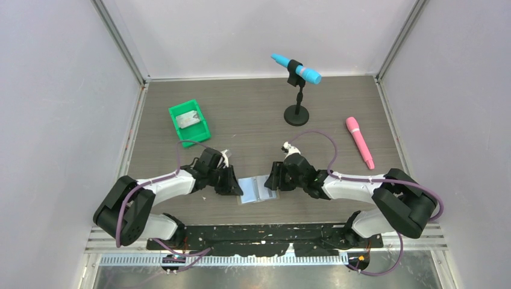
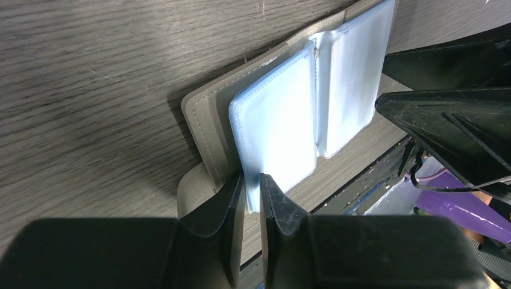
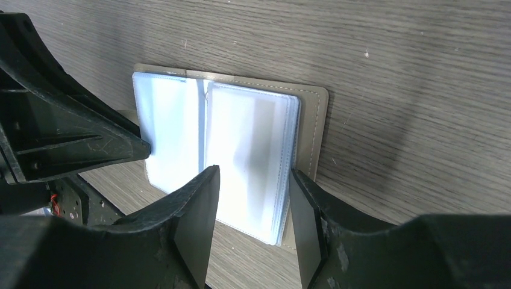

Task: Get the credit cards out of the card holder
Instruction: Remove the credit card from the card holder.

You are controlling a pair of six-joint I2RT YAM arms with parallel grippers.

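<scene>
The card holder (image 1: 256, 190) lies open on the table between my two grippers, grey cover down and pale blue pockets up. In the left wrist view my left gripper (image 2: 252, 191) is shut on the near edge of the card holder's left stack of pockets (image 2: 277, 126), beside the small grey tab (image 2: 194, 191). My right gripper (image 3: 253, 201) is open and straddles the right stack of pockets (image 3: 253, 144), one finger over the pocket's face, the other at its outer edge. Glare whitens the pockets, so no credit cards can be made out inside them.
A green bin (image 1: 202, 128) stands at the back left with a flat grey piece (image 1: 190, 118) inside. A blue microphone (image 1: 296, 69) on a black stand is at the back centre. A pink microphone (image 1: 360, 141) lies to the right.
</scene>
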